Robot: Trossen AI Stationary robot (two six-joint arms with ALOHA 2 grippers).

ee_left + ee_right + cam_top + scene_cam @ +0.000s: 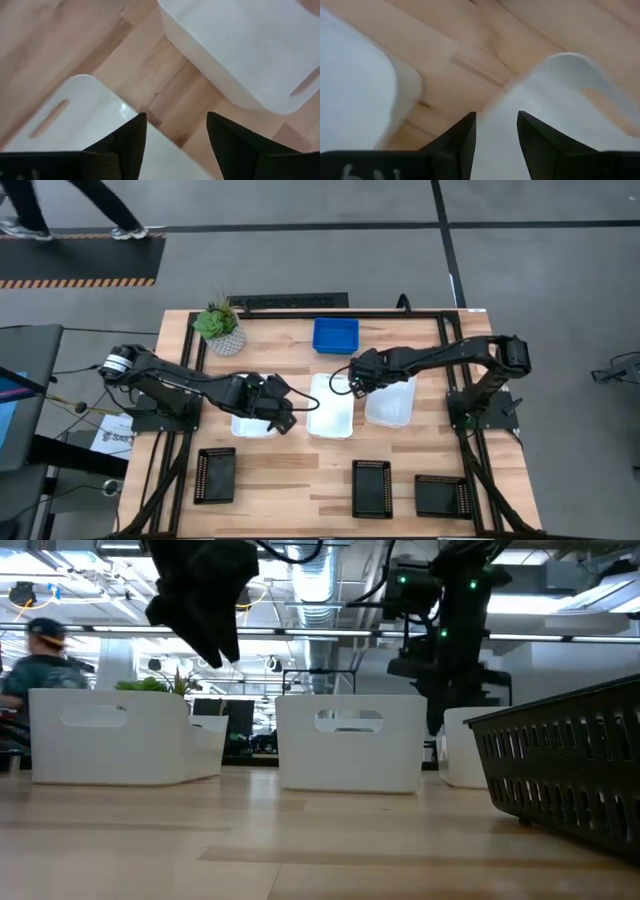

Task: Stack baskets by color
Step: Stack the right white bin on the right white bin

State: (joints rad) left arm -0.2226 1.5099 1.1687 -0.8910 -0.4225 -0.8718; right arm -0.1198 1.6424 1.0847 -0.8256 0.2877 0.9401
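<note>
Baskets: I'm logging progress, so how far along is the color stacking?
Done: only one blue basket is visible, possibly already nested. In hand: both open tools, left and right, hover by the white baskets, holding nothing. Left: three separate whites, three separate black baskets.

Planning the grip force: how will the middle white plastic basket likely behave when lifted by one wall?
The middle white plastic basket looks thin-walled and empty, so probably light. Its smooth glossy wall may be slippery. Gripped by one wall, it would likely tilt or flex slightly, though it seems stiff enough to keep its shape.

No text, label, brand or number can be read on the baskets.
</note>
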